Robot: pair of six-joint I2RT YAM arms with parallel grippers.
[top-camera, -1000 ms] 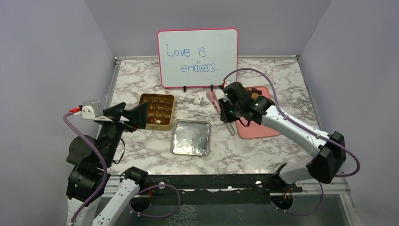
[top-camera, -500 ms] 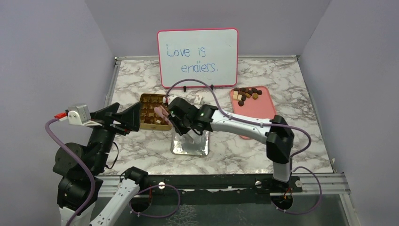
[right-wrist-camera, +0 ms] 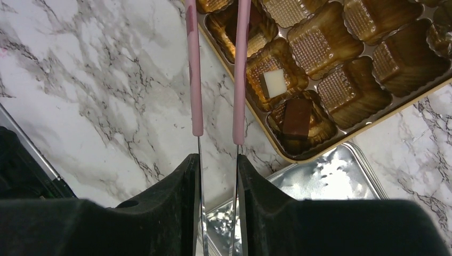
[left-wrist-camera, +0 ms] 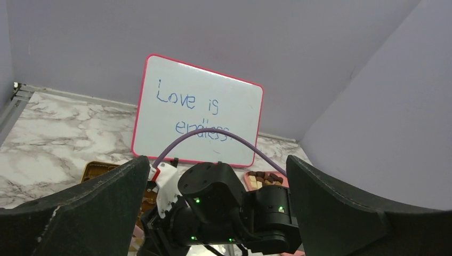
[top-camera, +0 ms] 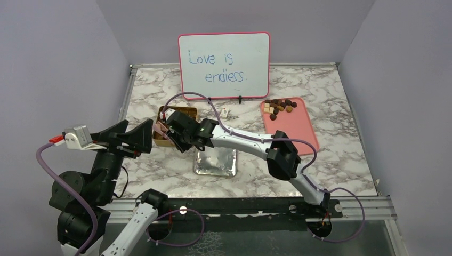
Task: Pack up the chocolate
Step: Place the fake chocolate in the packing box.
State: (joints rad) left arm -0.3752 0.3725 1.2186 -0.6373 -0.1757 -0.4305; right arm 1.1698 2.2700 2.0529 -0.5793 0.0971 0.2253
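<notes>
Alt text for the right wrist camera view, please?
Right gripper holds pink tongs over a marble table, reaching to a gold tray. A white chocolate and a brown chocolate sit in two of its cups; a silver tin lies beside it.

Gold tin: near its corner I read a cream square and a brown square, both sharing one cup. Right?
Not quite. The cream square and the brown square sit in two neighbouring cups of the gold tin, not in one, as the right wrist view shows.

light: bright, even; glare: silver lid (right-wrist-camera: 320, 184); focus: sharp
</notes>
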